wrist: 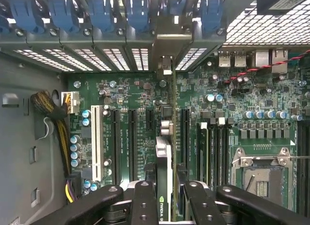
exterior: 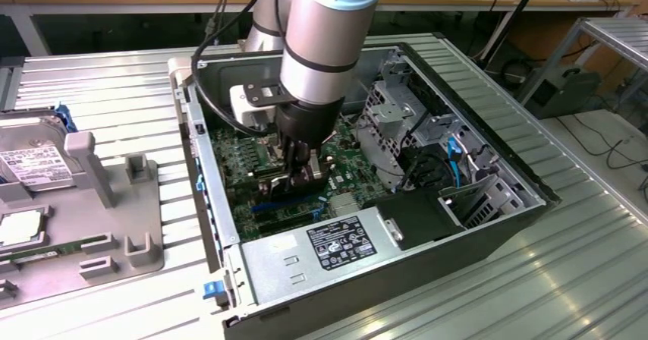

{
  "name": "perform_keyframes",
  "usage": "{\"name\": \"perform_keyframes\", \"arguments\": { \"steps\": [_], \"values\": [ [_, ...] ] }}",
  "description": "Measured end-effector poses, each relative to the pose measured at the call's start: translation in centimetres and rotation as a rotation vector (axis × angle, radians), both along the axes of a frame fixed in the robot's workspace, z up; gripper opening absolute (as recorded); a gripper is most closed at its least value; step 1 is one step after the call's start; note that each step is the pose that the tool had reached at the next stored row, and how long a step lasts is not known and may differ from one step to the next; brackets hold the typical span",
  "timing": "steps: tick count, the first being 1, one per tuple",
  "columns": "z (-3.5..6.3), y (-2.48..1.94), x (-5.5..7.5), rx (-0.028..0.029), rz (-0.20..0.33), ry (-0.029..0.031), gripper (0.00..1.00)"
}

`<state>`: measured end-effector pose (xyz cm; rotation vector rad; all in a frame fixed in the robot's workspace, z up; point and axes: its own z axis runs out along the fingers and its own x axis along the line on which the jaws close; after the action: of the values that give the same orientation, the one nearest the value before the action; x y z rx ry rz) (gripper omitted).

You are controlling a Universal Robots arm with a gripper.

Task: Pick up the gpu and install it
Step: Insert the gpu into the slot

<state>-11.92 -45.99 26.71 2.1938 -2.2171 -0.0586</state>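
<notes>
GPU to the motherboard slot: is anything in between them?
Nothing visible does. In the wrist view the pincer holds the gpu edge-on over the motherboard, its bracket lined up with the open rear slot opening. Neighbouring slots look bare.

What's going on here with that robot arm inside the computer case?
The arm's gripper holds the gpu on edge, clamped between its fingers, above the motherboard inside the open computer case. The card's bracket end points toward the rear slot covers. Whether it is seated in a slot cannot be told.
</notes>
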Motion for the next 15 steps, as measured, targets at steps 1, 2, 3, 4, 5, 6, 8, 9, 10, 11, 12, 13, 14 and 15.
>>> {"name": "perform_keyframes", "arguments": {
  "steps": [1,2,3,4,5,6,8,9,10,11,12,13,14,15],
  "values": [
    [-0.01,0.00,0.00,-0.0001,0.000,0.0000,0.27],
    [-0.01,0.00,-0.01,-0.0002,0.000,0.0001,0.27],
    [-0.01,0.00,-0.01,-0.0002,0.000,0.0001,0.27],
    [-0.02,0.00,-0.01,0.0000,0.000,0.0000,0.27],
    [-0.02,0.00,-0.01,0.0000,0.000,-0.0001,0.27],
    [-0.02,0.00,-0.01,0.0000,0.000,0.0000,0.27],
    [-0.03,0.02,-0.02,0.0002,0.000,-0.0002,0.27],
    [-0.04,0.06,-0.03,0.0004,0.000,-0.0003,0.27],
    [-0.04,0.06,-0.03,0.0003,0.000,-0.0002,0.27],
    [-0.03,0.06,-0.03,0.0002,0.000,-0.0002,0.27],
    [-0.03,0.06,-0.03,0.0002,0.000,-0.0002,0.27],
    [-0.02,0.05,-0.03,0.0000,0.000,0.0000,0.27],
    [-0.02,0.05,-0.06,-0.0001,0.000,0.0000,0.27],
    [-0.02,0.05,-0.11,0.0000,0.000,-0.0001,0.27]
  ]
}}
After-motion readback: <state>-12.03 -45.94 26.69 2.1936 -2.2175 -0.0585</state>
